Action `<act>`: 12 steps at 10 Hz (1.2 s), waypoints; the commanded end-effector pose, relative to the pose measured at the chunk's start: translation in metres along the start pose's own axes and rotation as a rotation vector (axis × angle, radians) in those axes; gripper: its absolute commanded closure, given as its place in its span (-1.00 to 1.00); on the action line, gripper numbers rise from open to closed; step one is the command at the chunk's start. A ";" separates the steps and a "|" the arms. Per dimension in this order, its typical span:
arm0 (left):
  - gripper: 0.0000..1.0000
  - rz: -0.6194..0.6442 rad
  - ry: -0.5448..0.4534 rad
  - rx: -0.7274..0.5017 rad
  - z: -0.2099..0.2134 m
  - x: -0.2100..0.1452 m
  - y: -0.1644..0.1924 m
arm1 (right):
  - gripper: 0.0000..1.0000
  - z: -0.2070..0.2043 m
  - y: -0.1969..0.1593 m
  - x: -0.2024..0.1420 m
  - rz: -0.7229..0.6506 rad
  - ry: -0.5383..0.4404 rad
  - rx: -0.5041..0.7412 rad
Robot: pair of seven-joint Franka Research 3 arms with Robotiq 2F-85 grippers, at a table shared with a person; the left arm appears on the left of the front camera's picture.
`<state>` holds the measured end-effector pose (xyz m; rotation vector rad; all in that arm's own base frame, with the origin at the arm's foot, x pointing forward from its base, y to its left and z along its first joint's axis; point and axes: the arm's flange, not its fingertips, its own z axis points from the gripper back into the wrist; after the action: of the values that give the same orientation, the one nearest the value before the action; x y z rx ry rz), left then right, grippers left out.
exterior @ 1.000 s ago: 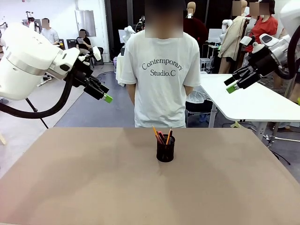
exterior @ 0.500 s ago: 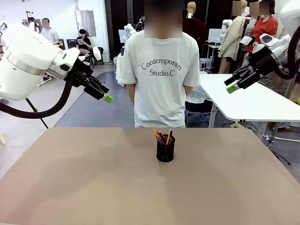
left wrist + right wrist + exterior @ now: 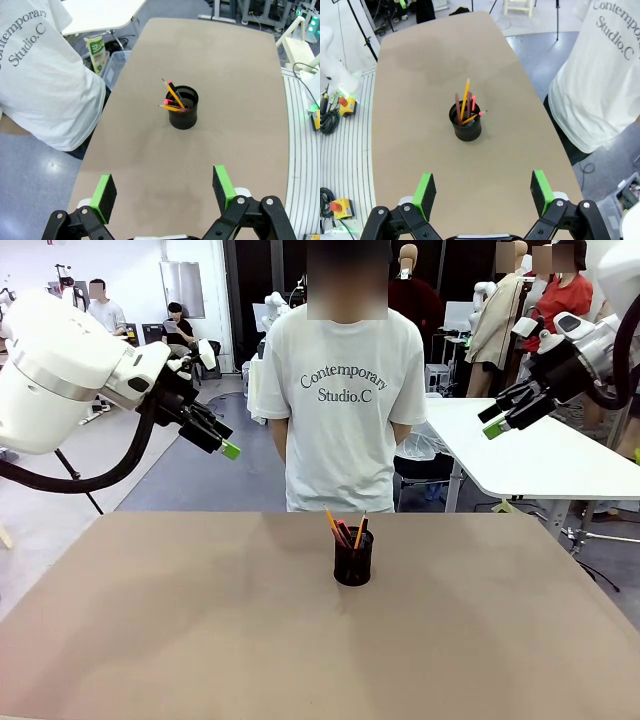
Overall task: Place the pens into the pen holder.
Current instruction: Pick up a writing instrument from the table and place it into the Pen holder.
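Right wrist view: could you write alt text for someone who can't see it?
A black mesh pen holder with pens standing in it sits on a tan table. The right pincer hangs open above, and a person in a white T-shirt stands at the table's edge.

Illumination is bright, even and overhead. The tabletop shows only soft, faint shadows, without glare. Focus is sharp throughout; both wrist views bend straight edges outward.

floor: grey | furniture: white table, brown table
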<state>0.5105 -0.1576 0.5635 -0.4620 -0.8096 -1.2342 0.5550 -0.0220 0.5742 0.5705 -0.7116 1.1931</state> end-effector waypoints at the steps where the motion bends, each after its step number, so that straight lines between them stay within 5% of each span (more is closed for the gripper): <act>1: -1.00 0.004 -0.002 0.004 0.002 -0.001 0.000 | -1.00 -0.001 0.005 -0.001 -0.003 0.000 -0.002; 12: -1.00 0.004 -0.002 0.004 0.002 -0.001 0.000 | -1.00 -0.001 0.005 -0.001 -0.003 0.000 -0.002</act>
<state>0.5105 -0.1576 0.5635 -0.4620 -0.8096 -1.2342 0.5550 -0.0220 0.5742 0.5705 -0.7116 1.1931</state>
